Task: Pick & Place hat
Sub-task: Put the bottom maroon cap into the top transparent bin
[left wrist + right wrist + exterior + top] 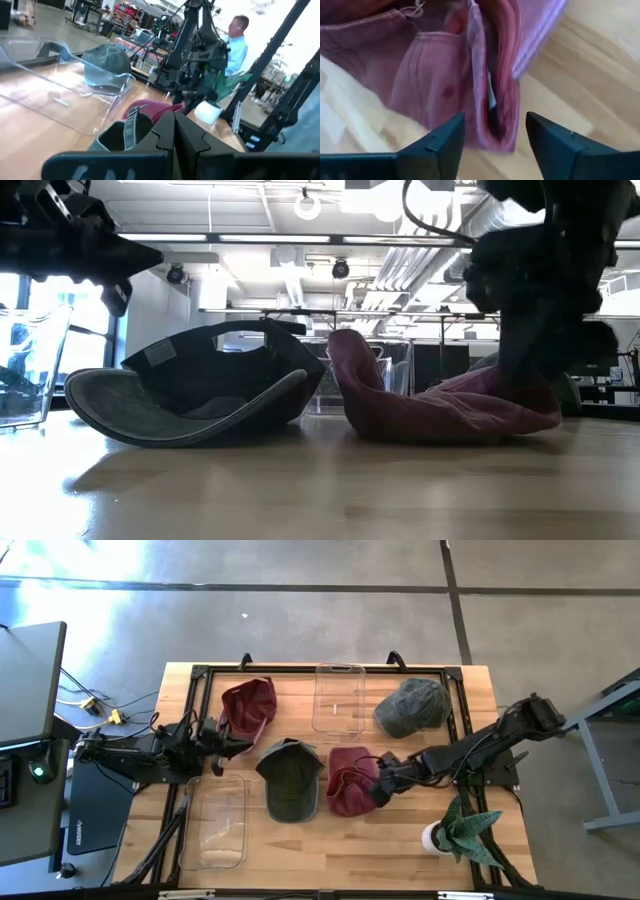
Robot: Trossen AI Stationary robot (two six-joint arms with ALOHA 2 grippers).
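Observation:
A maroon hat lies crumpled on the table right of centre, also in the low view. My right gripper slants down at the hat's right side, open. In the right wrist view its fingers stand on either side of an upright fold at the hat's edge without plainly touching it. My left gripper is shut and hovers level at the table's left, holding nothing.
A dark green hat lies upside down at centre. Another maroon hat sits far left and a grey-green hat far right. Clear bins stand at the far middle and near left. A potted plant stands near right.

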